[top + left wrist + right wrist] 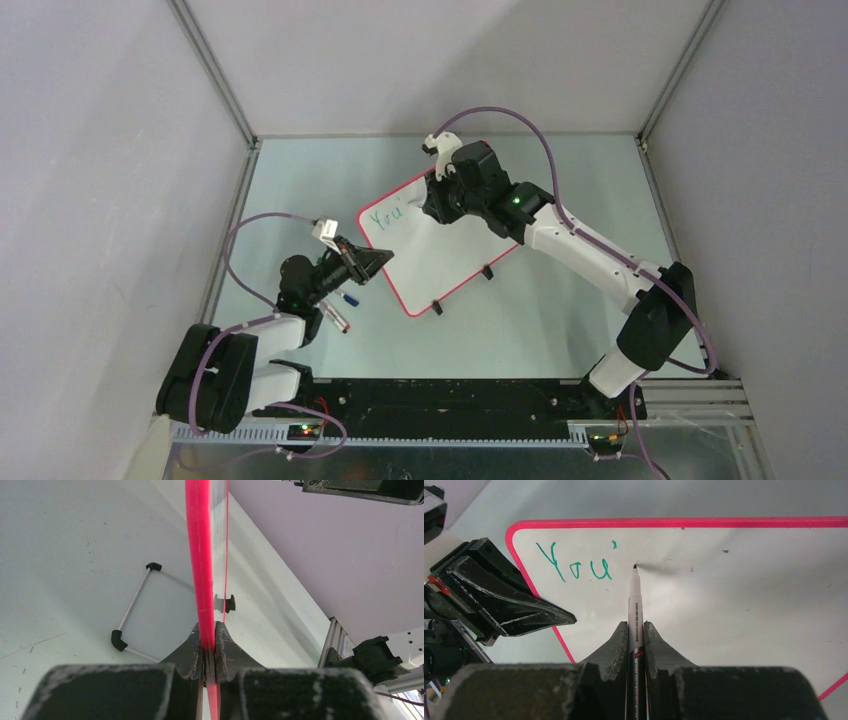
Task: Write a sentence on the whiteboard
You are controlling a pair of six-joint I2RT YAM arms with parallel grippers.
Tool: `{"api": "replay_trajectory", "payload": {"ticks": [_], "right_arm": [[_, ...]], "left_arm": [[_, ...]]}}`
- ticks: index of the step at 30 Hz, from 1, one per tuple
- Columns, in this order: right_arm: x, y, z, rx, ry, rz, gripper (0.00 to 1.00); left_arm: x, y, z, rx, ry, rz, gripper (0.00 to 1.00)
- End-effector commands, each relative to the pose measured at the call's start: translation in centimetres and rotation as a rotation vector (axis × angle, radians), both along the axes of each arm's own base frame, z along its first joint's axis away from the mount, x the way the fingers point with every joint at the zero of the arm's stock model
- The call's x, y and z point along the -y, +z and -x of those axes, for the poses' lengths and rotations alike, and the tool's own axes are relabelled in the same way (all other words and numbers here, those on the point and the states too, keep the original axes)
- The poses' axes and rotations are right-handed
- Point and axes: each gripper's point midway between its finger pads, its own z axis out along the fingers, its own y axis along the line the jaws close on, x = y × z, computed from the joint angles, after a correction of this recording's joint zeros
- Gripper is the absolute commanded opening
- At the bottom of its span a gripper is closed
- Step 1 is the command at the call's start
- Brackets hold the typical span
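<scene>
The whiteboard (440, 250) lies tilted on the table, white with a red-pink rim and two black clip feet (487, 272). Green writing "You'" (574, 565) sits at its top left corner. My left gripper (378, 260) is shut on the board's left rim (202, 580), seen edge-on in the left wrist view. My right gripper (432, 205) is shut on a white marker (634, 605), its dark tip (634, 567) at or just off the board surface, right of the writing. The left gripper (504, 597) also shows in the right wrist view.
Two loose markers (340, 308) lie on the table by the left arm. A thin white wire frame with black corners (132, 610) is the board's stand, behind it. Grey walls enclose the table on three sides.
</scene>
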Motion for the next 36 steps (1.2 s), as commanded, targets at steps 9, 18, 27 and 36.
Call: {"api": "replay_trajectory", "payload": {"ticks": [9, 18, 27, 36], "right_arm": [[-0.8, 1.6, -0.5, 0.036, 0.011, -0.017, 0.00], [-1.1, 1.6, -0.8, 0.035, 0.008, -0.013, 0.00], [-1.1, 2.1, -1.0, 0.044, 0.004, -0.017, 0.00], [-0.7, 1.2, -0.7, 0.028, -0.002, -0.001, 0.00]], "left_arm": [[-0.2, -0.3, -0.5, 0.067, 0.003, -0.073, 0.05], [-0.1, -0.2, -0.5, 0.068, 0.002, -0.072, 0.05], [-0.2, -0.3, -0.5, 0.066, 0.005, -0.075, 0.05], [-0.2, -0.3, -0.5, 0.066, 0.003, -0.075, 0.05]]}}
